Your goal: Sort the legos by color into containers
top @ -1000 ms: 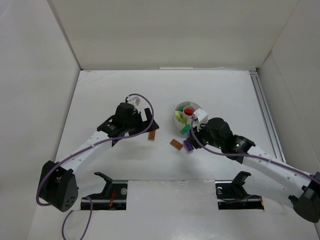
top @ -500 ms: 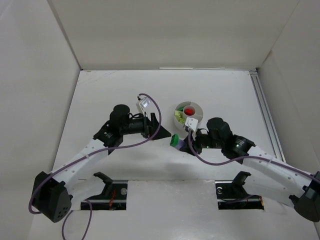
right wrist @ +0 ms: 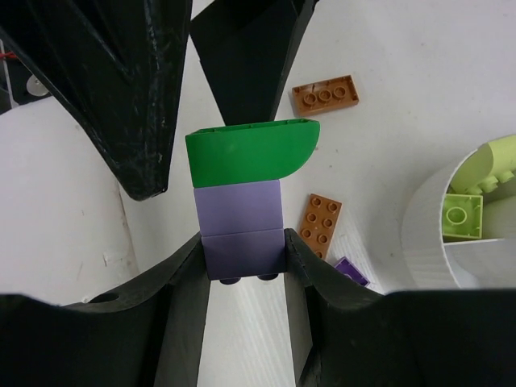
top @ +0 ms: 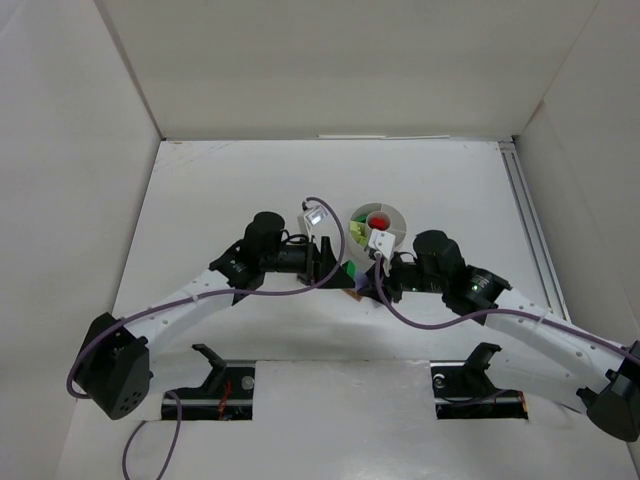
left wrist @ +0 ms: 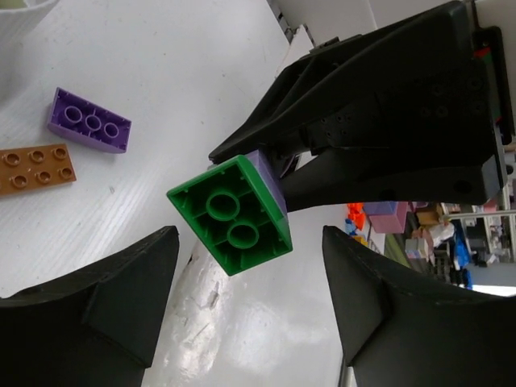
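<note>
My right gripper (right wrist: 242,250) is shut on a stack of purple bricks (right wrist: 242,230) with a green wedge (right wrist: 246,153) on its far end, held above the table just in front of the white tub (top: 398,215). My left gripper (left wrist: 248,234) is open and faces the wedge's green underside (left wrist: 230,214). Its two fingers (right wrist: 113,97) stand apart on either side and do not touch the wedge. From above, the green piece (top: 349,270) sits between both grippers. The tub holds a red brick (top: 379,220) in its centre and a yellow-green brick (right wrist: 461,216) in one wedge section.
Two orange-brown plates (right wrist: 325,94) (right wrist: 321,225) and a purple plate (right wrist: 352,272) lie on the table under the grippers, beside the tub wall (right wrist: 427,234). White walls enclose the table, and a rail (top: 530,230) runs along its right side.
My left gripper has moved right, up to the right gripper. My right gripper has lifted the purple-and-green stack off the table and turned it toward the left gripper.
</note>
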`<state>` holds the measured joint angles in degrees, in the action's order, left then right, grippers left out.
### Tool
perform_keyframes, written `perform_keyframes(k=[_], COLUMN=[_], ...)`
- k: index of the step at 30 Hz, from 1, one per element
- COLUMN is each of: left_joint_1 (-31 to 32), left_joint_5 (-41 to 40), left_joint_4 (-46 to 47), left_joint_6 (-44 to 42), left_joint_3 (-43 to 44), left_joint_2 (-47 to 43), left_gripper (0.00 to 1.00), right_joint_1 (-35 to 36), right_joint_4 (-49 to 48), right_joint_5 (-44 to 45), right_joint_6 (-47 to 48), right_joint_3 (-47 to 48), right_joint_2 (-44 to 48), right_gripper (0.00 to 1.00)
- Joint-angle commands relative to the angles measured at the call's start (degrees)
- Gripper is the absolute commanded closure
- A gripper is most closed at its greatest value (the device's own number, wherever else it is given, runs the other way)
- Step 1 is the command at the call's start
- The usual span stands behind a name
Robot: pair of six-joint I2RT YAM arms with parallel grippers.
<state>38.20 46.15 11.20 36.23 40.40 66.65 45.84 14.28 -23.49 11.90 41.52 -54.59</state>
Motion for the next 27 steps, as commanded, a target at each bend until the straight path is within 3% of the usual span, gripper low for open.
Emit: perform_keyframes(k=[1,3,5,6,12,15,21,27], left_joint_1=[0.48,0.48,0.48,0.48,0.48,0.48,-3.99,-6.64], left_joint_5=[2.19,2.19,1.66,1.66,1.14,-2.72,-13.00,-18.38], left_joint_4=[4.00,3.48,3.48,3.48,3.48,-1.94,-9.61,-13.14], left_joint_6=[-0.46,-0.46,-0.46,-0.46,-0.46,-1.24,-2.48,-3.62], left_joint_3=[3.28,3.28,3.28,3.28,3.81,5.82,8.90,11.45], left_joint_2=[-0.21,-0.21,-0.21,-0.21,-0.21,-0.21,-2.67,-3.37], left_gripper=[0.33,0.52,0.60,0.68,0.88,0.99,1.00,1.00], right_joint_1=[0.56,0.56,0.56,0.56,0.56,0.56,0.56,0.56], right_joint_4=[-3.74,-3.74,-3.74,-3.74,-3.21,-0.67,0.57,1.18], right_joint_5=[1.15,1.16,1.78,1.78,3.01,6.60,13.89,17.59], right_joint_6=[1.02,1.02,1.02,1.02,1.55,1.02,-3.90,-6.71], right_joint_3=[2.52,2.52,2.52,1.99,1.99,1.99,0.14,-1.53], right_joint_2=[0.10,0.10,0.10,0.10,-0.52,-1.05,1.67,4.66], right_gripper=[0.91,0.91,0.91,0.91,0.91,0.93,0.95,0.95])
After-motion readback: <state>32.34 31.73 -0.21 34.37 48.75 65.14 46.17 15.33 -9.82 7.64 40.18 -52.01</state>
